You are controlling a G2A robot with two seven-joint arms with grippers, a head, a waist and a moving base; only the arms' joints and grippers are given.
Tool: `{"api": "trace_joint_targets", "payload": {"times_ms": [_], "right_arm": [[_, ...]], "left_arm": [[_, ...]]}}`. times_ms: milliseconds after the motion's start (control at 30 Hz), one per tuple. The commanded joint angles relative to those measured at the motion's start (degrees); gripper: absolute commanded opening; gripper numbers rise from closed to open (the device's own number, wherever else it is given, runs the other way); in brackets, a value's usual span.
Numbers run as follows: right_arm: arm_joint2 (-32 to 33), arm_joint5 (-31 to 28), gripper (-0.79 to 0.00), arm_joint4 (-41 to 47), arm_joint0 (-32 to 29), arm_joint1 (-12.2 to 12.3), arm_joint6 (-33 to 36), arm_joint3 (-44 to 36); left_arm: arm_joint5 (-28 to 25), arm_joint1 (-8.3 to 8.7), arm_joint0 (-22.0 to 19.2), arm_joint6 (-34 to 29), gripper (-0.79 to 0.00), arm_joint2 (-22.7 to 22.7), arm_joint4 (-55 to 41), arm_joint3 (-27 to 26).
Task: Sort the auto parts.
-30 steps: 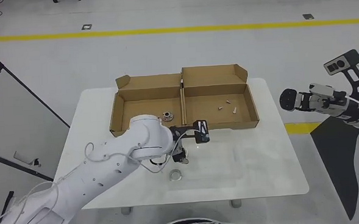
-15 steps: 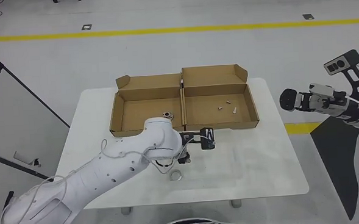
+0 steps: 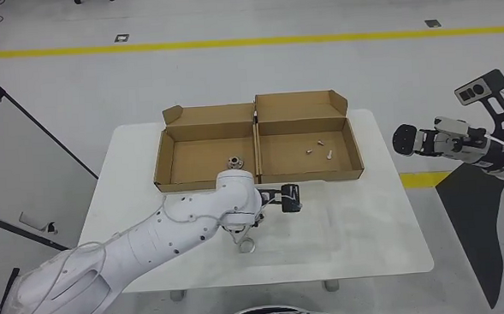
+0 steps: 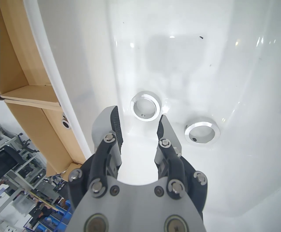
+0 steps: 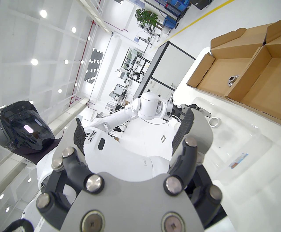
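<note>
Two silver metal rings [image 4: 145,106] [image 4: 202,132] lie flat on a clear plastic tray on the white table. My left gripper [image 4: 138,116] hovers open just short of the nearer ring, holding nothing. From above, one ring [image 3: 246,245] shows beside the left arm near the table's front. A flanged metal part [image 3: 236,164] sits in the left cardboard box [image 3: 168,153]. Small pale parts [image 3: 330,152] lie in the right box [image 3: 351,143]. My right gripper [image 3: 405,138] hangs open and empty, off the table's right side.
The two open boxes stand side by side at the back of the table [image 3: 368,237]. The clear tray [image 5: 238,153] lies in front of them. The near box wall [image 4: 22,72] is close beside my left gripper. A light grey cabinet stands left of the table.
The left arm has moved down over the table's front. The right arm has kept still.
</note>
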Motion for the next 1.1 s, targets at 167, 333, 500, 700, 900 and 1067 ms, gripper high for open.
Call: {"api": "trace_joint_targets", "payload": {"times_ms": [167,333,500,700,900,1067], "right_arm": [[0.00,0.00,0.000,0.00,0.00,0.00,0.00,0.00],[0.00,0.00,0.000,0.00,0.00,0.00,0.00,0.00],[0.00,0.00,0.000,0.00,0.00,0.00,0.00,0.00],[0.00,0.00,0.000,0.00,0.00,0.00,0.00,0.00],[0.00,0.00,0.000,0.00,0.00,0.00,0.00,0.00],[0.00,0.00,0.000,0.00,0.00,0.00,0.00,0.00]], "left_arm": [[0.55,-1.58,-0.67,0.25,-0.468,1.30,1.56,2.91],[1.01,-2.48,-0.83,0.08,-0.496,1.78,2.21,4.94],[0.93,-3.26,-0.95,-0.26,-0.502,2.23,3.04,6.68],[0.98,-4.06,-0.95,-0.34,-0.505,2.45,3.87,8.24],[1.06,-4.80,-0.80,-0.88,-0.511,2.72,4.73,9.34],[0.80,-5.35,-0.72,-1.19,-0.496,2.74,3.77,10.29]]}}
